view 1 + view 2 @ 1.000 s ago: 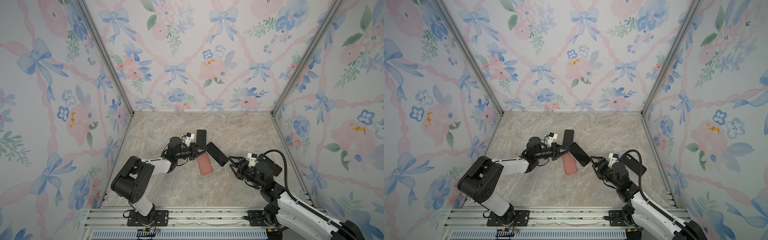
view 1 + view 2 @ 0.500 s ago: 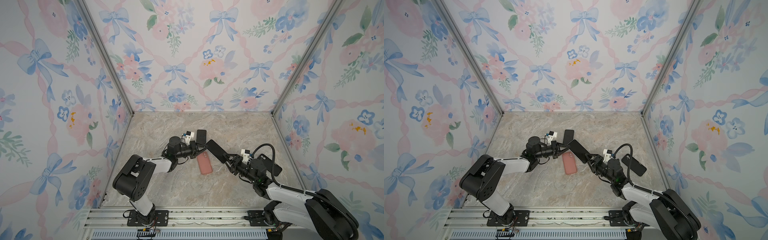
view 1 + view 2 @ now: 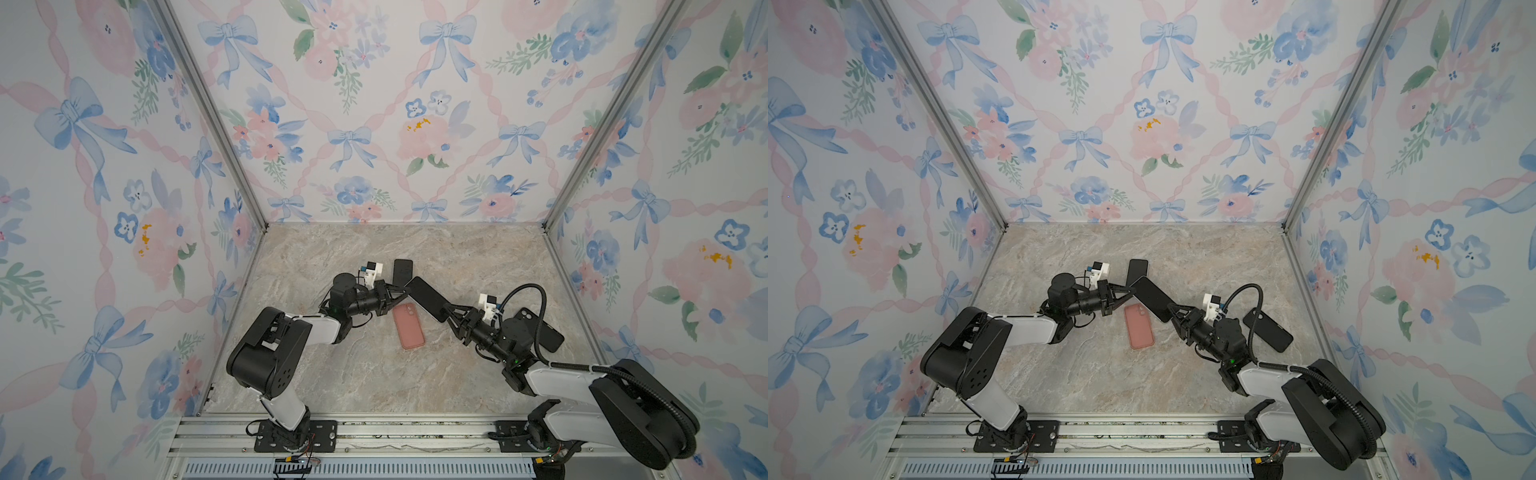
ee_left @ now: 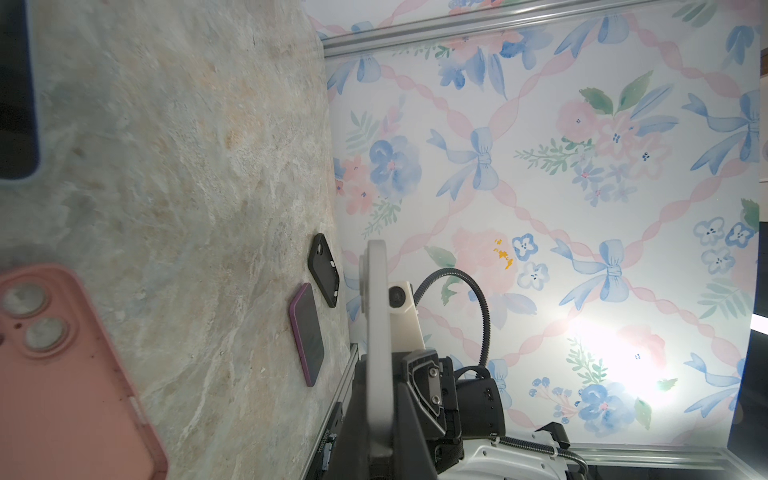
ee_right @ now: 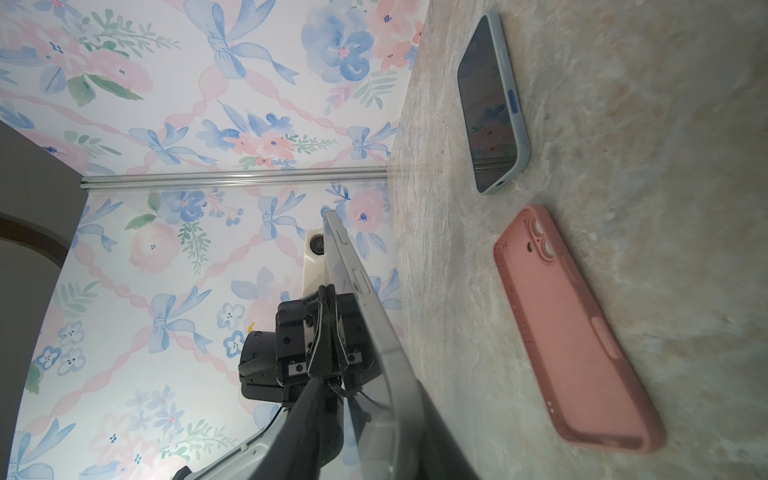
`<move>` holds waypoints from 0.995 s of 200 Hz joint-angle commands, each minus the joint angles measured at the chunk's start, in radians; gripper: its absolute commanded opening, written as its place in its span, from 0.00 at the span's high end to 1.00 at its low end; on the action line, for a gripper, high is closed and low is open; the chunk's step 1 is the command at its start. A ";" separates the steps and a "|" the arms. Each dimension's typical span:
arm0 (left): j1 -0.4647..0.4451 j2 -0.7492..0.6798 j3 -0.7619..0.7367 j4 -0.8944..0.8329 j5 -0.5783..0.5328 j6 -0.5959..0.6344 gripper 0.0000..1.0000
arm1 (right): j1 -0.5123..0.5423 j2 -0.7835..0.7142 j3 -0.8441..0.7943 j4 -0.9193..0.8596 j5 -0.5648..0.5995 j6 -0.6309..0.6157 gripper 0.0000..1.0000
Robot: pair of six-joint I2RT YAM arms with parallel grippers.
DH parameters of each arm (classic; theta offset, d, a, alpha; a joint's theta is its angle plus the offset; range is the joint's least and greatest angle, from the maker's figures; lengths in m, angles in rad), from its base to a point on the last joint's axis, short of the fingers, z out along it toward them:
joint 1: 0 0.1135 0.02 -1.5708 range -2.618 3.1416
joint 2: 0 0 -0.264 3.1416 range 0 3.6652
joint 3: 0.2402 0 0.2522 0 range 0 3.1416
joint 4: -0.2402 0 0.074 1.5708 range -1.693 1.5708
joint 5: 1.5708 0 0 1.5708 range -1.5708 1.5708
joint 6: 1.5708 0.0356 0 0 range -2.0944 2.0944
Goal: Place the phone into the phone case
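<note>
A black-screened, silver-edged phone hangs tilted above the table between both arms. My left gripper is shut on its far-left end; the left wrist view shows the phone edge-on between the fingers. My right gripper straddles the phone's other end. In the right wrist view the phone touches one finger, and a gap shows on the screen side. The pink phone case lies camera holes up, just below the phone.
A phone in a grey-blue case lies behind the held phone. A black case lies at the right, partly under the right arm's cable. A purple-edged phone lies beside it near the rail. Floral walls enclose three sides.
My right gripper has reached left to the phone's free end and its jaws have narrowed around it. The left gripper has kept its hold on the phone and barely moved.
</note>
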 commanded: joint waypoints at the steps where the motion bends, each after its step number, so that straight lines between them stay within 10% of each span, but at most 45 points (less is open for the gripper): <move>1: 0.006 0.009 -0.011 0.062 0.032 -0.002 1.00 | 0.009 -0.042 -0.003 -0.018 -0.009 -0.032 0.68; 132: 0.012 0.005 -0.060 0.047 0.019 0.022 0.82 | 0.027 -0.183 0.043 -0.267 0.011 -0.128 0.89; 199: 0.038 -0.068 -0.009 -0.443 -0.099 0.361 0.53 | 0.026 -0.231 0.077 -0.420 -0.004 -0.198 0.97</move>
